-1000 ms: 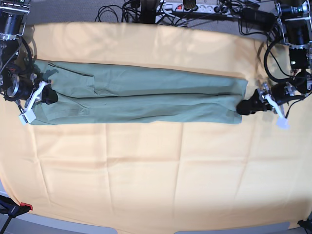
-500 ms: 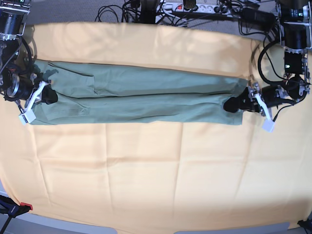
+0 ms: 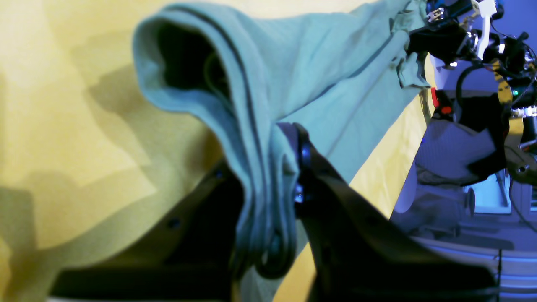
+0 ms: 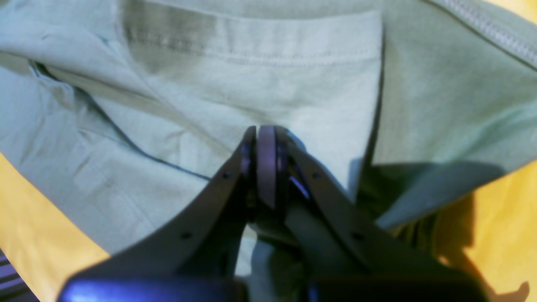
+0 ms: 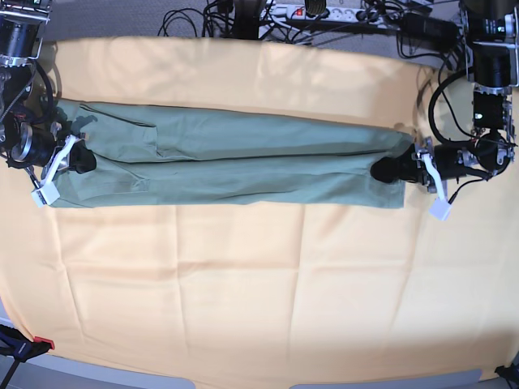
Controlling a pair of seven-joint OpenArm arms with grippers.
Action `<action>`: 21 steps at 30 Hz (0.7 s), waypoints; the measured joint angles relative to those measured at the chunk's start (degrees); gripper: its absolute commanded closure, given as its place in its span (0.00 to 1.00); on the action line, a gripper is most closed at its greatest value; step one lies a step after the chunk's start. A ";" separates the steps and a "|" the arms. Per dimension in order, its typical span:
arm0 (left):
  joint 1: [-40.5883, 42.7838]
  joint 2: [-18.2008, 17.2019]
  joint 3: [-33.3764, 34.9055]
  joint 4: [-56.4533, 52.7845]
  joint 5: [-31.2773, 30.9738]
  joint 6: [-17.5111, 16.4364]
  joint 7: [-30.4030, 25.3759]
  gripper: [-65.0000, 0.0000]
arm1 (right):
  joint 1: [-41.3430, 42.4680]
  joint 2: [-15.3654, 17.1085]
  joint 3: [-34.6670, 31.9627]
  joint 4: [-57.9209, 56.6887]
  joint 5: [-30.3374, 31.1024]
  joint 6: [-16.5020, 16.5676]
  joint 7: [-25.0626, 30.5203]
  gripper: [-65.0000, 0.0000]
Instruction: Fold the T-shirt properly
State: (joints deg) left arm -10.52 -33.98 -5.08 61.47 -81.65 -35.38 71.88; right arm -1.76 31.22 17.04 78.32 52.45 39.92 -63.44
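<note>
Base view: T-shirt [image 5: 235, 158] stretched between hands; left hand [image 5: 384, 171] pinches one end, right hand [image 5: 81, 160] other.

Orange cloth [image 5: 243, 275] below the T-shirt [image 5: 235, 158] lies open; cables [image 5: 324, 20] crowd beyond.

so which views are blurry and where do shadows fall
Left wrist: the fingers and the T-shirt fold are soft-focus, with a blue cast at right. Right wrist: fingers blurred, dark shadow under the shirt hem. Base: sharp, with curved edges and soft creases in the orange cloth.
</note>
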 measured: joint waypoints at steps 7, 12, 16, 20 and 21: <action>0.33 -0.66 -3.30 -0.07 2.45 0.24 0.24 1.00 | -0.02 -0.02 -0.02 0.00 0.00 0.20 0.02 1.00; 0.35 -1.73 -4.22 -0.13 3.52 2.14 0.39 1.00 | 0.00 -0.17 -0.04 0.00 0.02 0.22 0.07 1.00; 0.39 -1.70 -4.74 -0.42 -2.27 1.31 1.70 1.00 | 0.00 -0.17 -0.04 0.00 0.02 0.22 0.09 1.00; 0.02 -0.42 -4.96 -0.37 -1.99 0.17 2.93 1.00 | -0.02 -0.17 -0.04 0.00 0.02 0.22 0.09 1.00; 0.02 0.09 -5.14 -0.33 -1.99 0.17 2.80 1.00 | 0.00 -0.17 -0.04 0.00 0.00 0.22 0.07 1.00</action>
State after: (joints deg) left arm -10.50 -33.89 -10.22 61.14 -83.64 -35.20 74.67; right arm -1.76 31.05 16.99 78.32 52.45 40.14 -63.37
